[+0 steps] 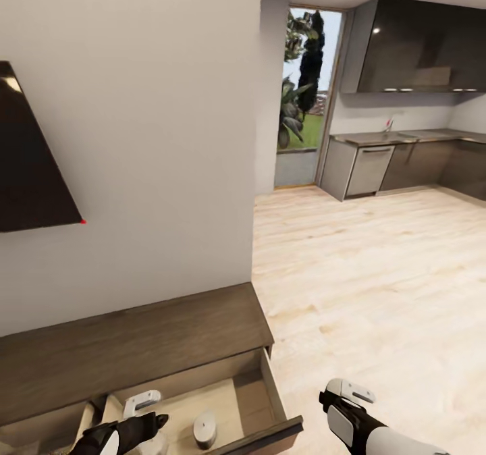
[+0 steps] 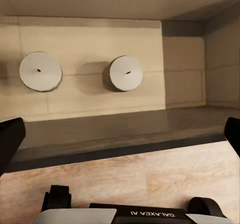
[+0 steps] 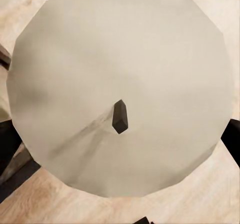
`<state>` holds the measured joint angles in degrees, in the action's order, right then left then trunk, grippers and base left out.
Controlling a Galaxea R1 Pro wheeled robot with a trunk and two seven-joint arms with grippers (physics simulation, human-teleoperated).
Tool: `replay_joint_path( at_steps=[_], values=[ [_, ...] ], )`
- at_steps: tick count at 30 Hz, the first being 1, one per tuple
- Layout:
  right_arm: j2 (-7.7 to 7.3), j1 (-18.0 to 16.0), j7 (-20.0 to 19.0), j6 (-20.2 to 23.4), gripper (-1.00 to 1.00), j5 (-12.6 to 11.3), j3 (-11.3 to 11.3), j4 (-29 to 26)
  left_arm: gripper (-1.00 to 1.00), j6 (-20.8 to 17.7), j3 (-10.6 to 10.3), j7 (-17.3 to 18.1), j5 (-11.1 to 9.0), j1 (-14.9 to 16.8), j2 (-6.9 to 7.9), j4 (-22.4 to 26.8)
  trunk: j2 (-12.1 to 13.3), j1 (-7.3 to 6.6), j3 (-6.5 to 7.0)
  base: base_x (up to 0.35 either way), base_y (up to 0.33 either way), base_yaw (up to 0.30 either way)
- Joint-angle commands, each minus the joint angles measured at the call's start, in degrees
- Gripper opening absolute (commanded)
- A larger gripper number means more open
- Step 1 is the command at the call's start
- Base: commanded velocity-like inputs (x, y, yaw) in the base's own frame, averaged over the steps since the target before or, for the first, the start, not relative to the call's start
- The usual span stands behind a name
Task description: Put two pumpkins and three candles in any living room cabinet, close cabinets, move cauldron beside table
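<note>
Two candles in the open cabinet drawer (image 1: 270, 387): one (image 2: 40, 71) and another (image 2: 126, 73) standing well apart on the beige drawer floor, pale tops and wicks facing the left wrist camera. Only one (image 1: 205, 429) clear in head view, near the drawer front. Third candle (image 3: 120, 87) up close in right wrist view, top and dark wick (image 3: 120, 116) centred, wood floor (image 3: 210, 199) behind it. Clamped in right tool (image 1: 345, 393); dark fingers (image 3: 232, 139) at both sides of the candle. Right tool over bare floor (image 1: 378, 273), just right of the drawer's open corner. Left tool (image 1: 143, 401) over the drawer interior, fingers (image 2: 10, 139) spread wide, nothing between them. Cabinet (image 1: 135, 347) against the grey wall, flat top bare, under a dark wall panel (image 1: 30, 165). Drawer pulled well out, dark front edge (image 2: 120, 146) crossing left wrist view. Kitchen units (image 1: 405, 165) and window (image 1: 304, 70) far right in the background.
</note>
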<state>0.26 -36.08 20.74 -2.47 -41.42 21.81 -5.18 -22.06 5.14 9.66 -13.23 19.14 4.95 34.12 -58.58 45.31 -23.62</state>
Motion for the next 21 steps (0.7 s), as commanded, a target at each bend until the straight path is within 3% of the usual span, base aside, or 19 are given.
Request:
replay_joint_path(
  at_steps=[1, 11, 21],
  values=[
    [0.01, 0.0, 0.2, -0.2, -1.00, -0.5, 0.5, 0.0, 1.00, -0.4, 0.2, 0.2, -0.3, 0.0, -0.02, 0.1, 0.0, 0.02, -0.06, 0.158, 0.000, 0.292],
    [0.01, 0.0, 0.2, -0.2, -1.00, -0.5, 0.5, 0.0, 1.00, -0.4, 0.2, 0.2, -0.3, 0.0, -0.03, 0.1, 0.0, 0.02, -0.06, 0.034, 0.000, 0.292],
    [0.01, 0.0, 0.2, -0.2, -1.00, -0.5, 0.5, 0.0, 1.00, -0.4, 0.2, 0.2, -0.3, 0.0, -0.04, 0.1, 0.0, 0.02, -0.06, 0.133, 0.000, 0.285]
  ],
)
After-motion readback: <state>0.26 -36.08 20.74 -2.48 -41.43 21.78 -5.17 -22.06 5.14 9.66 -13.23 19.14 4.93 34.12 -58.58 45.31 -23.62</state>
